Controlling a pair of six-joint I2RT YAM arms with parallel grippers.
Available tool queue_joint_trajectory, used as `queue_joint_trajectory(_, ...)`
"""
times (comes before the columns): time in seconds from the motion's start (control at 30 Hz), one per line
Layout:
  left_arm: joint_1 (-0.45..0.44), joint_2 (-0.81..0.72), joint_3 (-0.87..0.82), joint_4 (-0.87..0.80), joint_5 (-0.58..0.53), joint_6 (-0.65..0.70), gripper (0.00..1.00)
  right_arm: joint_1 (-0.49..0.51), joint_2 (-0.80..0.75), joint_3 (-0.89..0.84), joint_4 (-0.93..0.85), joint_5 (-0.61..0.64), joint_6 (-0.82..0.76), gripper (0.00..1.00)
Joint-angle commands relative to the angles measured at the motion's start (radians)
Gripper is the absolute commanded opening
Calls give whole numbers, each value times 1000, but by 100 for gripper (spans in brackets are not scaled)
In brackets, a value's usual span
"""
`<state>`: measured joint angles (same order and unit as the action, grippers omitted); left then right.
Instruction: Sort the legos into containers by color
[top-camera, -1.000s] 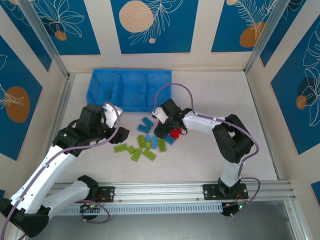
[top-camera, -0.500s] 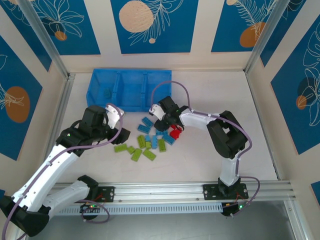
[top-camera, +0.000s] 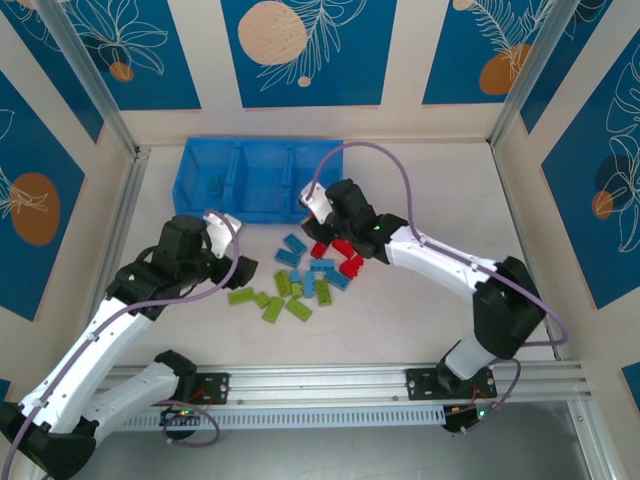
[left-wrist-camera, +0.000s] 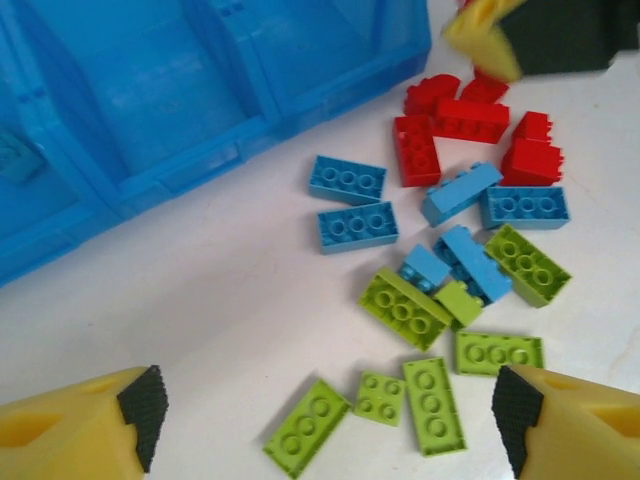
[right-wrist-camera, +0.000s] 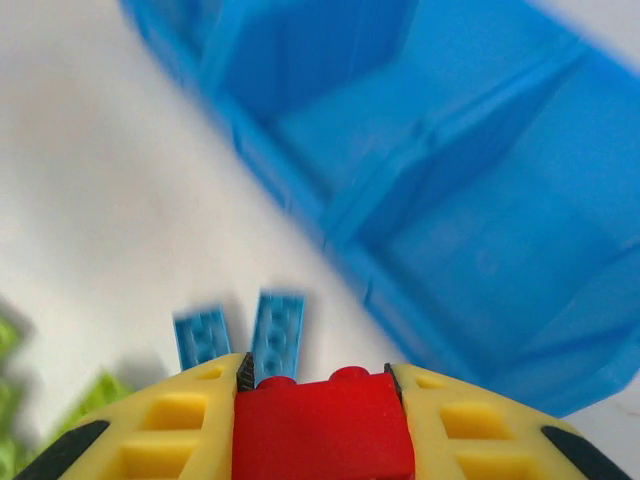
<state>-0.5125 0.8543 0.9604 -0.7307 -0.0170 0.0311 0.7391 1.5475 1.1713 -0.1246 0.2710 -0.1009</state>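
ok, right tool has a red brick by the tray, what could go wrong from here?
1. The red brick is held at the tip of the right tool; it could slip before clearing the tray wall.
2. The left tool hovers open over the loose legos, close to the right tool; they could collide.

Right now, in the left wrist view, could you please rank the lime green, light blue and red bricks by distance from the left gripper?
1. Lime green bricks, just ahead of the left gripper.
2. Light blue bricks, mid-frame.
3. Red bricks, far right.
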Motion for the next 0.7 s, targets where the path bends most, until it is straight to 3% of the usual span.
queue_joint_trajectory(0.0, 12, -11, -14, 29, -97, -12, 94, -9, 92, 89, 54, 193, 212, 21)
queue_joint_trajectory(0.07, 14, -6, -15, 21, -127, -16, 97, -30, 212, 252, -71, 292, 290, 21)
queue_joint_trajectory(0.13, 14, -5, -22, 18, -144, -16, 99, -67, 315, 375, -166, 305, 359, 21)
queue_joint_trajectory(0.37, 15, 2, -29, 21, -178, -14, 100, -166, 627, 717, -319, 109, 464, 26)
queue_joint_trajectory(0.5, 16, 10, -29, 20, -182, -13, 100, -171, 721, 854, -384, 59, 472, 37)
queue_joint_trajectory(0.67, 16, 18, -28, 14, -198, -12, 100, -179, 733, 921, -455, 44, 525, 50)
